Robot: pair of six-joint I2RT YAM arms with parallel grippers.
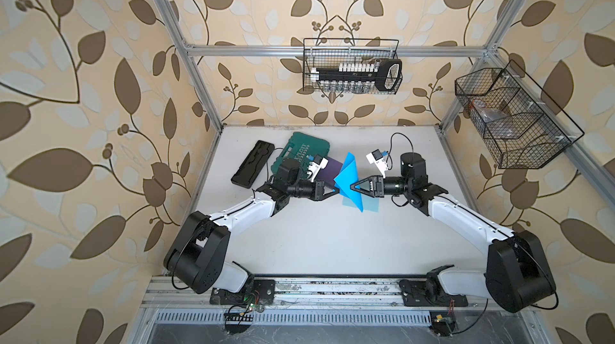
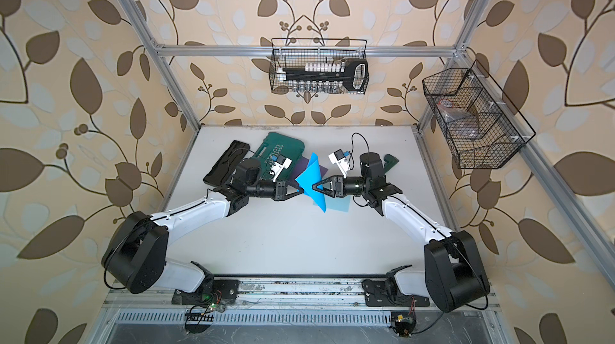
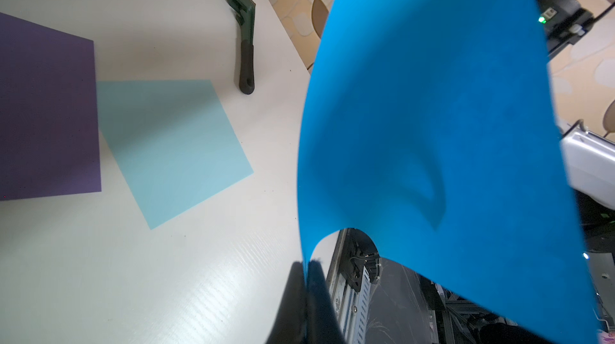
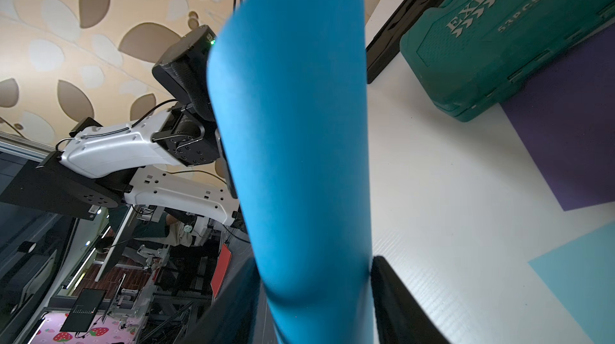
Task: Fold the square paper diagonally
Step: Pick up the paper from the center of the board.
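Item: blue square paper (image 1: 347, 177), bowed, aloft over the table's (image 1: 316, 242) middle; my left end effector (image 1: 335, 191) pinches a corner, my right end effector (image 1: 352, 187) stands parted around it; likely risk: the sheet swings loose and its corners misalign.

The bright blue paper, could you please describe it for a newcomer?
On the white table, find the green tool case. Beside it, the bright blue paper hangs curled in the left gripper; the purple sheet and pale blue sheet lie flat.

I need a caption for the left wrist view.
Left gripper pinches curled bright blue paper sheet; purple paper square and pale blue paper square lie on white table.
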